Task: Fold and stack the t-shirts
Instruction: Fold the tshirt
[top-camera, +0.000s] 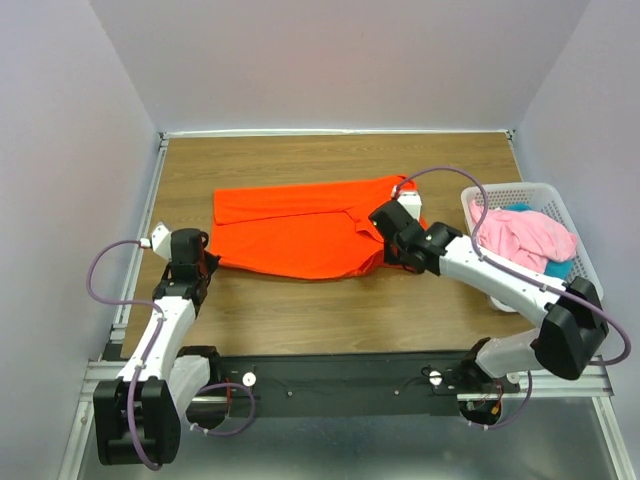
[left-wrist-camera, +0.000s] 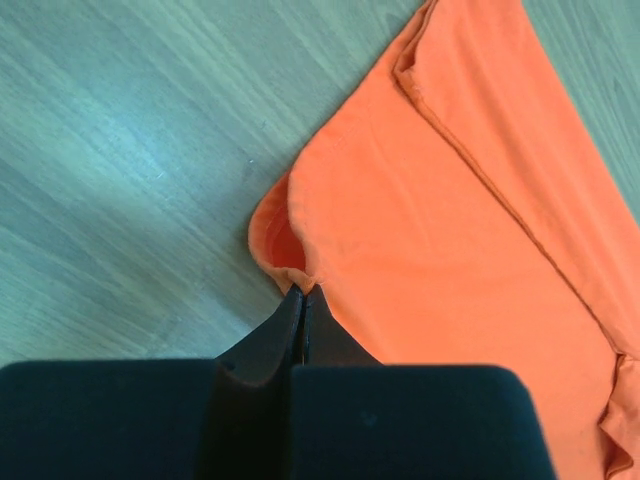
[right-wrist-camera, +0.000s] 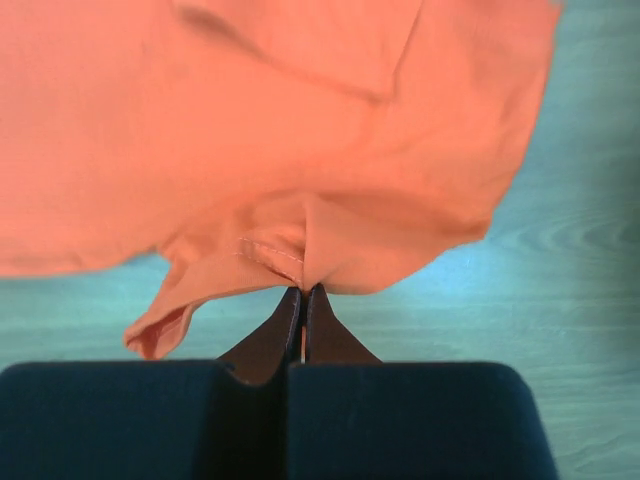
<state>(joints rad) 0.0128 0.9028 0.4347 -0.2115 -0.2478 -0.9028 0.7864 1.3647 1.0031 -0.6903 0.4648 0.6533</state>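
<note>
The orange-red t-shirt lies spread across the middle of the table. My left gripper is shut on its near left corner, seen in the left wrist view with the shirt stretching away to the right. My right gripper is shut on the shirt's near right edge and lifts it slightly; the right wrist view shows the fabric bunched at the tips. The light pink t-shirt and the teal-blue t-shirt lie crumpled in the basket.
A white lattice basket stands at the table's right side, close behind my right arm. Bare wooden table lies between the shirt and the near edge. Grey walls close in the left, back and right.
</note>
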